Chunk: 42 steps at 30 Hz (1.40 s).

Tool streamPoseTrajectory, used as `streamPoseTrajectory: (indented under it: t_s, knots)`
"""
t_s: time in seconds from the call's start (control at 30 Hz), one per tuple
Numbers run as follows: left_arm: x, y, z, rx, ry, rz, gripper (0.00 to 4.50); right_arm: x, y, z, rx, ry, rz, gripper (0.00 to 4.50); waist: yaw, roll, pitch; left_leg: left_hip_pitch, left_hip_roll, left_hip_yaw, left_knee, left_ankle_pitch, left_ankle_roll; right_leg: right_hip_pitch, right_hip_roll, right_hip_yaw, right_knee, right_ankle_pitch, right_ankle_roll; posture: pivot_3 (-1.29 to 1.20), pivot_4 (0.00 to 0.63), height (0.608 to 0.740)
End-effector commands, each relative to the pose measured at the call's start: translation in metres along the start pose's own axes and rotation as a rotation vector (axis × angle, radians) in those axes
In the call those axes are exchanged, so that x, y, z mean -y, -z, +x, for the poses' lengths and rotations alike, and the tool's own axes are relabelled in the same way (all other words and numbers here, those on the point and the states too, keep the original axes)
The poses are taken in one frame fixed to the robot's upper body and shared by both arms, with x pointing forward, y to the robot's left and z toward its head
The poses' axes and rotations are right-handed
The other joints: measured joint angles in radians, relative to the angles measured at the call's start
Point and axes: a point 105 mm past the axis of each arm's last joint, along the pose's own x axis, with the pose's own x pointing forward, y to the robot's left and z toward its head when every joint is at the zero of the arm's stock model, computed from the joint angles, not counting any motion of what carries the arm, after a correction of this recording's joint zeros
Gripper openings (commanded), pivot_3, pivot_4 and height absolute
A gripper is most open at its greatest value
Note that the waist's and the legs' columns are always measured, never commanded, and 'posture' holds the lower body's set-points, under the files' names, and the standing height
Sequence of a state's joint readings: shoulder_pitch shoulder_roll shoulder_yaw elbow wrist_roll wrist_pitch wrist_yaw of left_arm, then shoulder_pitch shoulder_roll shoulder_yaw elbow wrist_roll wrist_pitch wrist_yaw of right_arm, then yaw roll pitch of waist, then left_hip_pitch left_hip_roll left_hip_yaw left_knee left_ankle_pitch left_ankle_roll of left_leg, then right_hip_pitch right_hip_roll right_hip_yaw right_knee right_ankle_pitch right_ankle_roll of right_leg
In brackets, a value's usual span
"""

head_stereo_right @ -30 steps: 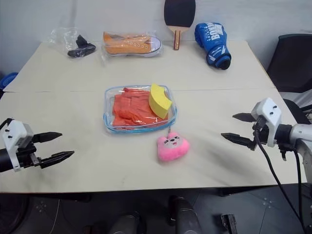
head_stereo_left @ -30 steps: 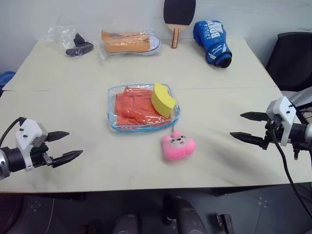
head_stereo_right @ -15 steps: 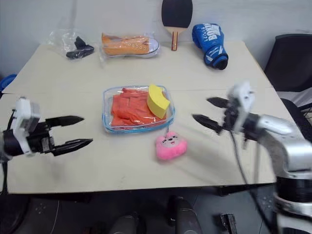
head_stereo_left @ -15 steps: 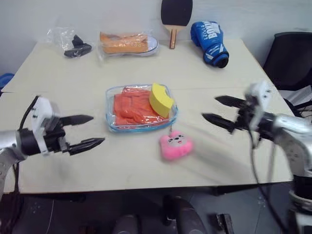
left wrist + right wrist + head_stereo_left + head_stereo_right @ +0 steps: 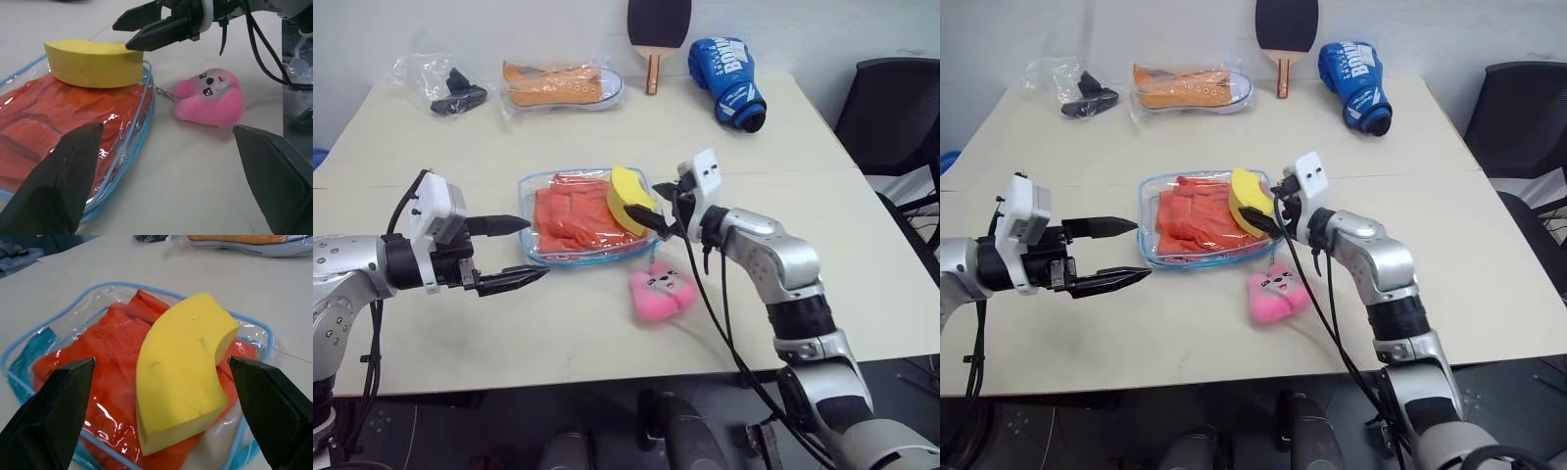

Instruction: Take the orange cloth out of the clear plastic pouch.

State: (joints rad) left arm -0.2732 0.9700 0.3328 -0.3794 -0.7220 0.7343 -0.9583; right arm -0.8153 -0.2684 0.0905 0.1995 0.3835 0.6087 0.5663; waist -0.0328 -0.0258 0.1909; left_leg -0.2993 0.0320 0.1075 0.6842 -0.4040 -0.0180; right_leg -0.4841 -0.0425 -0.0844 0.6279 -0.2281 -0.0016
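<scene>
Left eye view: both open grippers had swung in toward the clear, blue-trimmed plastic pouch (image 5: 592, 220) holding the folded orange cloth (image 5: 570, 213); left gripper (image 5: 516, 254) beside it, right gripper (image 5: 656, 206) at the yellow foam wedge (image 5: 631, 199) atop it, probably clearing that first.

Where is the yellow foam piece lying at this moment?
In the head views the yellow foam piece lies on the right part of the clear plastic pouch, over the orange cloth, with the open right gripper close beside it.
</scene>
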Motion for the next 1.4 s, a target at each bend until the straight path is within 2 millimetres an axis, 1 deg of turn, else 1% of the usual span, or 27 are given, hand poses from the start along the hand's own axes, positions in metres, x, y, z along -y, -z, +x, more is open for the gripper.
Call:
streamPoseTrajectory:
  t_s: [0.03, 0.13, 0.23, 0.33, 0.43, 0.47, 0.5, 0.57, 0.6, 0.63, 0.67, 0.7, 0.73, 0.77, 0.8, 0.87, 0.93, 0.97, 1.0, 1.07, 1.13, 1.2, 1.23, 1.3, 1.33, 1.4]
  knots:
    - [0.002, -0.004, 0.000, 0.005, -0.010, 0.042, 4.48, -0.003, -0.004, 0.011, 0.000, -0.028, -0.033, 4.50, 0.000, 0.000, 0.000, 0.000, 0.000, 0.000, 0.000, 0.000, 0.000, 0.000, 0.000, 0.000, 0.000, 0.000, 0.000, 0.00, 0.150, 0.740]
    - [0.002, -0.002, 0.000, 0.003, -0.015, 0.046, 4.48, -0.009, 0.003, 0.018, -0.042, -0.063, -0.030, 4.50, 0.001, 0.000, 0.000, 0.000, 0.000, -0.001, 0.000, 0.000, 0.000, 0.000, 0.000, 0.000, 0.000, 0.000, 0.000, 0.00, 0.150, 0.740]
    - [0.002, 0.000, 0.000, -0.002, -0.024, 0.051, 4.48, -0.011, 0.004, 0.020, -0.045, -0.075, -0.019, 4.50, 0.000, 0.000, 0.000, 0.000, 0.000, -0.001, 0.000, 0.000, 0.000, 0.000, 0.000, 0.000, 0.000, 0.000, 0.000, 0.00, 0.150, 0.740]
    - [0.001, 0.001, 0.000, -0.002, -0.027, 0.054, 4.50, -0.010, -0.002, 0.021, -0.015, -0.069, 0.005, 3.88, 0.000, 0.000, 0.000, 0.000, 0.001, -0.001, 0.000, 0.000, 0.000, 0.000, 0.000, 0.000, 0.000, 0.000, 0.000, 0.00, 0.150, 0.740]
    - [0.000, 0.000, 0.002, 0.009, -0.026, 0.052, 4.50, -0.009, -0.008, 0.017, -0.003, -0.069, -0.002, 2.86, 0.000, 0.000, 0.000, 0.000, 0.001, -0.001, 0.000, 0.000, 0.000, 0.000, 0.000, 0.000, 0.000, 0.000, 0.000, 0.00, 0.150, 0.740]
    - [0.000, -0.001, 0.004, 0.013, -0.022, 0.053, 4.50, -0.008, -0.011, 0.014, 0.002, -0.069, -0.006, 2.61, 0.001, 0.000, 0.000, 0.000, 0.001, -0.001, 0.000, 0.000, 0.000, 0.000, 0.000, 0.000, 0.000, 0.000, 0.000, 0.00, 0.150, 0.740]
    - [-0.001, -0.001, 0.006, 0.017, -0.019, 0.055, 4.50, -0.005, -0.015, 0.009, 0.012, -0.065, -0.013, 2.53, 0.001, 0.000, 0.000, 0.000, 0.001, -0.001, 0.000, 0.000, 0.000, 0.000, 0.000, 0.000, 0.000, 0.000, 0.000, 0.00, 0.150, 0.740]
    - [-0.001, -0.004, 0.012, 0.034, -0.004, 0.057, 4.50, 0.004, -0.027, -0.007, 0.040, -0.036, -0.023, 2.53, 0.002, 0.000, 0.000, -0.001, 0.000, -0.001, 0.000, 0.000, 0.000, 0.000, -0.001, 0.000, 0.000, 0.000, 0.000, 0.00, 0.150, 0.740]
    - [0.001, -0.006, 0.016, 0.045, 0.010, 0.058, 4.50, 0.014, -0.033, -0.017, 0.055, 0.003, -0.033, 2.53, 0.006, 0.000, 0.000, -0.001, 0.000, -0.001, 0.000, 0.000, 0.000, 0.000, -0.001, 0.000, 0.000, 0.000, 0.000, 0.00, 0.150, 0.740]
    - [0.003, -0.008, 0.021, 0.058, 0.026, 0.059, 4.50, 0.025, -0.037, -0.030, 0.061, 0.053, -0.046, 2.53, 0.011, 0.000, 0.000, -0.002, 0.000, -0.002, 0.000, 0.000, 0.000, 0.000, -0.001, -0.001, 0.000, 0.000, 0.001, 0.00, 0.150, 0.740]
    - [0.005, -0.010, 0.027, 0.072, 0.050, 0.057, 4.50, 0.041, -0.039, -0.046, 0.058, 0.123, -0.063, 2.53, 0.015, 0.000, 0.000, -0.003, -0.001, -0.004, 0.000, 0.000, 0.001, 0.000, -0.002, -0.003, -0.001, 0.001, 0.001, 0.00, 0.150, 0.740]
    - [0.009, -0.012, 0.033, 0.084, 0.077, 0.057, 4.50, 0.057, -0.039, -0.063, 0.050, 0.198, -0.080, 2.53, 0.020, 0.000, 0.000, -0.003, -0.001, -0.004, 0.000, 0.000, 0.001, 0.001, -0.002, -0.003, -0.001, 0.001, 0.002, 0.00, 0.150, 0.740]
    - [0.013, -0.013, 0.041, 0.093, 0.109, 0.057, 4.50, 0.075, -0.037, -0.084, 0.036, 0.286, -0.088, 2.53, 0.029, 0.000, 0.000, -0.004, -0.001, -0.005, 0.000, 0.000, 0.002, 0.001, -0.002, -0.003, -0.002, 0.002, 0.003, 0.00, 0.150, 0.740]
    - [0.018, -0.014, 0.048, 0.100, 0.145, 0.059, 4.50, 0.092, -0.034, -0.109, 0.017, 0.378, -0.089, 2.53, 0.033, 0.000, 0.000, -0.004, -0.002, -0.005, 0.000, 0.000, 0.003, 0.001, -0.002, -0.003, -0.003, 0.002, 0.003, 0.00, 0.150, 0.740]
    - [0.021, -0.014, 0.054, 0.103, 0.171, 0.061, 4.50, 0.103, -0.030, -0.128, 0.001, 0.443, -0.090, 2.53, 0.037, 0.000, 0.000, -0.004, -0.002, -0.005, 0.000, 0.000, 0.004, 0.002, -0.002, -0.003, -0.005, 0.002, 0.004, 0.00, 0.150, 0.740]
    - [0.028, -0.015, 0.064, 0.110, 0.221, 0.069, 4.50, 0.117, -0.019, -0.165, -0.046, 0.545, -0.083, 2.53, 0.035, 0.000, 0.000, -0.004, -0.002, -0.005, 0.000, -0.001, 0.004, 0.003, -0.002, -0.004, -0.006, 0.003, 0.005, 0.00, 0.150, 0.740]
    - [0.033, -0.016, 0.072, 0.118, 0.268, 0.075, 4.50, 0.125, -0.001, -0.202, -0.108, 0.639, -0.067, 2.53, 0.032, 0.000, 0.000, -0.004, -0.002, -0.004, 0.000, -0.001, 0.004, 0.003, -0.002, -0.003, -0.006, 0.003, 0.005, 0.00, 0.150, 0.740]
    - [0.035, -0.016, 0.075, 0.120, 0.287, 0.078, 4.50, 0.125, 0.009, -0.218, -0.134, 0.674, -0.047, 2.53, 0.030, 0.000, 0.000, -0.004, -0.002, -0.003, 0.000, -0.001, 0.004, 0.003, -0.001, -0.003, -0.006, 0.003, 0.005, 0.00, 0.150, 0.740]
    - [0.035, -0.016, 0.077, 0.118, 0.300, 0.083, 4.50, 0.124, 0.017, -0.228, -0.151, 0.698, -0.028, 2.53, 0.027, 0.000, 0.000, -0.005, -0.002, -0.001, -0.001, -0.001, 0.004, 0.004, -0.001, -0.002, -0.007, 0.003, 0.005, 0.00, 0.150, 0.740]
    - [0.034, -0.015, 0.081, 0.112, 0.316, 0.095, 4.50, 0.119, 0.031, -0.240, -0.172, 0.724, 0.010, 2.53, 0.019, 0.000, 0.000, -0.001, -0.001, 0.002, -0.001, 0.000, 0.003, 0.005, 0.001, 0.003, -0.006, 0.003, 0.004, 0.00, 0.150, 0.740]
    - [0.033, -0.014, 0.083, 0.108, 0.327, 0.103, 4.50, 0.115, 0.041, -0.246, -0.182, 0.743, 0.037, 2.53, 0.007, 0.000, 0.000, 0.001, -0.002, 0.003, -0.001, 0.001, 0.001, 0.006, 0.002, 0.007, -0.005, 0.003, 0.004, 0.00, 0.150, 0.740]
    - [0.032, -0.013, 0.085, 0.108, 0.338, 0.108, 4.50, 0.114, 0.047, -0.250, -0.180, 0.767, 0.065, 3.21, 0.002, 0.000, 0.000, 0.002, -0.001, 0.004, -0.001, 0.003, -0.001, 0.006, 0.003, 0.008, -0.006, 0.004, 0.004, 0.00, 0.150, 0.740]
    - [0.032, -0.013, 0.086, 0.107, 0.342, 0.112, 4.50, 0.114, 0.049, -0.251, -0.181, 0.777, 0.071, 3.43, 0.001, 0.000, 0.000, 0.002, -0.001, 0.004, -0.002, 0.004, -0.002, 0.006, 0.004, 0.009, -0.006, 0.003, 0.004, 0.00, 0.150, 0.740]
    - [0.032, -0.012, 0.087, 0.104, 0.348, 0.119, 4.50, 0.114, 0.050, -0.254, -0.191, 0.789, 0.063, 4.18, 0.003, 0.000, 0.000, 0.002, -0.001, 0.004, -0.002, 0.004, -0.002, 0.005, 0.004, 0.010, -0.004, 0.004, 0.003, 0.00, 0.150, 0.740]
    - [0.032, -0.011, 0.087, 0.100, 0.348, 0.123, 4.50, 0.114, 0.047, -0.256, -0.204, 0.784, 0.039, 4.46, 0.004, 0.000, 0.000, 0.002, -0.001, 0.004, -0.002, 0.004, -0.002, 0.004, 0.004, 0.010, -0.004, 0.004, 0.003, 0.00, 0.150, 0.740]
    - [0.029, -0.008, 0.086, 0.089, 0.340, 0.130, 4.50, 0.114, 0.038, -0.260, -0.230, 0.764, -0.017, 4.46, 0.007, 0.000, 0.000, 0.001, -0.001, 0.004, -0.003, 0.004, -0.002, 0.004, 0.004, 0.009, -0.004, 0.004, 0.003, 0.00, 0.150, 0.740]
